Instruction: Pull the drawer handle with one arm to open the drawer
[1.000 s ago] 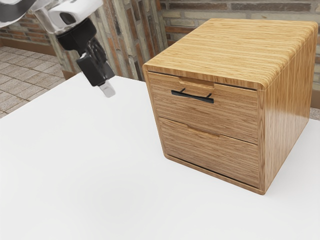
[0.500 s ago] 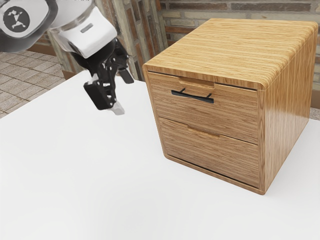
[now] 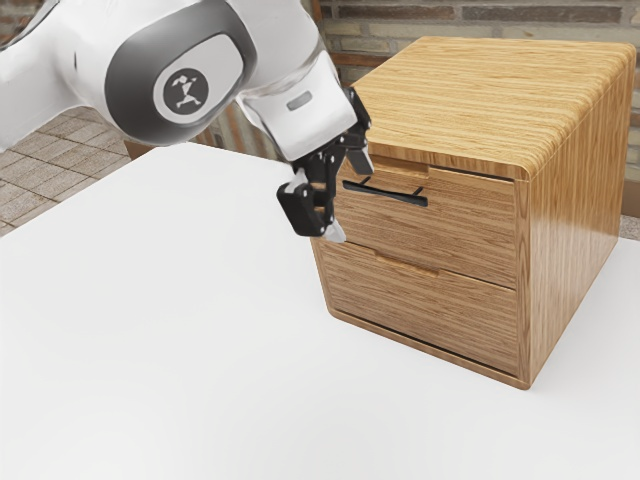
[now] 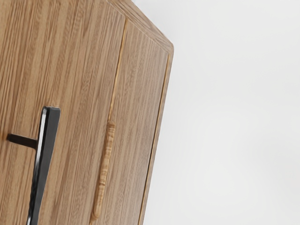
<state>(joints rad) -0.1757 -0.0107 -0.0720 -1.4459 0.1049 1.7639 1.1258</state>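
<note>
One slim black handle [image 3: 385, 193] on the shut wood-grain drawer [image 3: 460, 225], gripper [image 3: 345, 200] spread apart alongside.

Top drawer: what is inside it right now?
The top drawer sits closed in the cabinet, so its wooden front hides the inside. Only the black handle shows on that front.

Table [image 3: 150, 350]: white, matte, plain top, taking up the lower part of the exterior view. In the wrist view the table [image 4: 243, 117] reads as a flat white field.

Wall [image 3: 470, 14] behind: brick, brown and grey courses with pale mortar.

Floor [image 3: 35, 175] at the exterior view's left, beyond the table edge: beige square tiles with darker joints, lying lower than the tabletop.

Light: even and diffuse, tabletop uniformly bright.
</note>
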